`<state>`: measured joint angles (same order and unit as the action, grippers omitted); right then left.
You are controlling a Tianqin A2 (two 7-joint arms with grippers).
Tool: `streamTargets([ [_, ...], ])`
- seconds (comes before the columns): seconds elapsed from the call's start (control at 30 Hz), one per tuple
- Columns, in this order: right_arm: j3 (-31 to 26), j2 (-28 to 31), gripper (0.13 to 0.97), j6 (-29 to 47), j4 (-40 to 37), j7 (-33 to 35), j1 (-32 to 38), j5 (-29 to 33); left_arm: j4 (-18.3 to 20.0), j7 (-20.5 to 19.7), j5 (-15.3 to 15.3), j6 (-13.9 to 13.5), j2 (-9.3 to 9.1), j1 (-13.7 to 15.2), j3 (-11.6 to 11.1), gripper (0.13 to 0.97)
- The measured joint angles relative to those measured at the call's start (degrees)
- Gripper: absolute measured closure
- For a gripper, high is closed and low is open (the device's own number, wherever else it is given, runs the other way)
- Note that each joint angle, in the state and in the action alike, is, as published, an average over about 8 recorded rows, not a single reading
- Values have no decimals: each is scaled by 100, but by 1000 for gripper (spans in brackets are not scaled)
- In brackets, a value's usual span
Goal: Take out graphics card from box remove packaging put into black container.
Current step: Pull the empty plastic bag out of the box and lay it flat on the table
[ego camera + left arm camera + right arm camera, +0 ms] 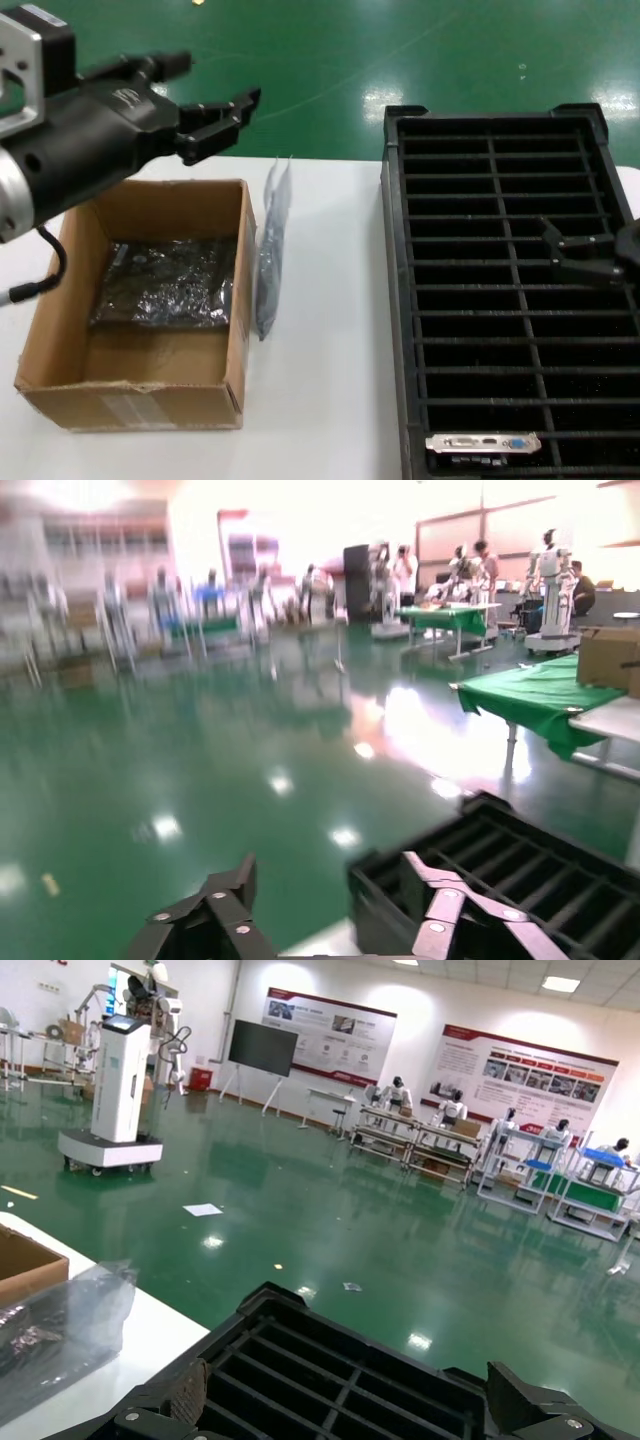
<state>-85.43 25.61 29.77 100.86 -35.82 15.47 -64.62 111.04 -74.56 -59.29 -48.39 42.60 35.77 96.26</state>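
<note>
Left gripper (205, 110) hovers over the far edge of the box (140, 385), jaws partly open, holding nothing. The bagged graphics card (165, 282) lies flat inside that box, below and just nearer than the fingers, long axis across the box; the left arm is clearly closer. Right gripper (590, 255) hangs open and empty over the black container (395, 300), well right of the box. Count: one container, one box, one bagged card, one empty packaging (270, 250) propped against the box's right wall, one bare card (483, 444) slotted at the container's near end.
</note>
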Motion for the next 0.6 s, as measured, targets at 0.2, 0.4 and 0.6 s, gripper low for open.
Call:
streamTargets([
  [0.2, 0, -1, 129, -3, -1, 3, -2, -4, 462, 1215, 325, 410, -216, -539, -488, 573],
  [0.4, -19, -26, 129, -91, -28, 108, -47, -119, 487, 1784, 340, 641, -377, -773, -601, 437],
  [0.6, -59, -80, 129, -282, -87, 337, -148, -366, 318, 2113, 10, 911, -508, -946, -577, 311],
])
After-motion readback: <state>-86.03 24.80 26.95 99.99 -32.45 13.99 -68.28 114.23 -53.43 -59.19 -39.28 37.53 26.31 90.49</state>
